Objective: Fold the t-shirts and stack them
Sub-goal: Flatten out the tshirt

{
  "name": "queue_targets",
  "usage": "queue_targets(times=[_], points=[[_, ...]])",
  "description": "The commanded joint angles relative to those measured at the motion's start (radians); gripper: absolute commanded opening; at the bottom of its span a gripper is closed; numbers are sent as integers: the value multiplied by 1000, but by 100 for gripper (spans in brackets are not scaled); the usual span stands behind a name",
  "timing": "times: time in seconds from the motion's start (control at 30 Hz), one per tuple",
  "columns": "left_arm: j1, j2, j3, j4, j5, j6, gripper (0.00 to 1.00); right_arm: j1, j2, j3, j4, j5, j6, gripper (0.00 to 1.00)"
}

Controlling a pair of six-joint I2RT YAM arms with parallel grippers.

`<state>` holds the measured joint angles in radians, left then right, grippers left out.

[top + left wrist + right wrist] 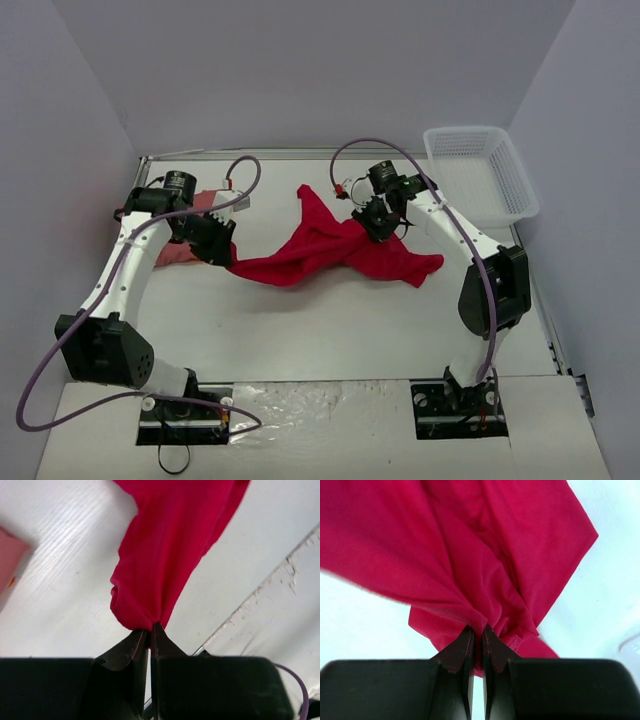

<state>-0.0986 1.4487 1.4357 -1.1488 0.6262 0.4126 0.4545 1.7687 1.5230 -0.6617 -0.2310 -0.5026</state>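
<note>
The bright red t-shirt (320,250) hangs bunched between my two grippers over the middle of the table. My left gripper (228,258) is shut on its left end; in the left wrist view the cloth (170,550) is pinched at the gripper's (150,630) tips. My right gripper (372,228) is shut on a gathered fold near the shirt's right side; the cloth (470,555) fills the right wrist view above the gripper (478,629). A salmon pink t-shirt (180,250) lies at the left behind my left arm, and shows at the left edge of the left wrist view (10,560). The orange shirt is out of view.
A white plastic mesh basket (480,172) stands at the back right corner. The table's back edge rail (280,155) runs behind the shirts. Grey walls close in on both sides.
</note>
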Motion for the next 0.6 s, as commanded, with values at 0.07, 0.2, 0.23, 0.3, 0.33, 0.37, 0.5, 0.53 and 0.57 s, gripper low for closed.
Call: queue_targets(times=[0.07,0.2,0.23,0.3,0.33,0.37,0.5,0.53,0.57], points=[[-70,-42,-14,-166,119,181,2,-53,73,58,-32,-2,3,0],[-165,-15,-52,-186,96,212,2,-62,110,101,-30,7,10,0],[-183,-10,-61,-180,93,213,2,-63,115,106,-30,9,10,0],[-243,10,-80,-170,84,209,2,-63,129,117,-30,9,16,0],[-263,18,-83,-163,83,210,2,-66,133,127,-30,9,16,0],[-285,25,-83,-161,83,210,2,-68,138,132,-32,9,19,0],[-438,81,-69,-151,86,219,2,-76,146,144,-32,12,22,0],[-466,91,-66,-147,78,219,2,-79,147,144,-33,13,22,0],[-518,117,-58,-144,70,219,2,-79,146,143,-33,13,22,0]])
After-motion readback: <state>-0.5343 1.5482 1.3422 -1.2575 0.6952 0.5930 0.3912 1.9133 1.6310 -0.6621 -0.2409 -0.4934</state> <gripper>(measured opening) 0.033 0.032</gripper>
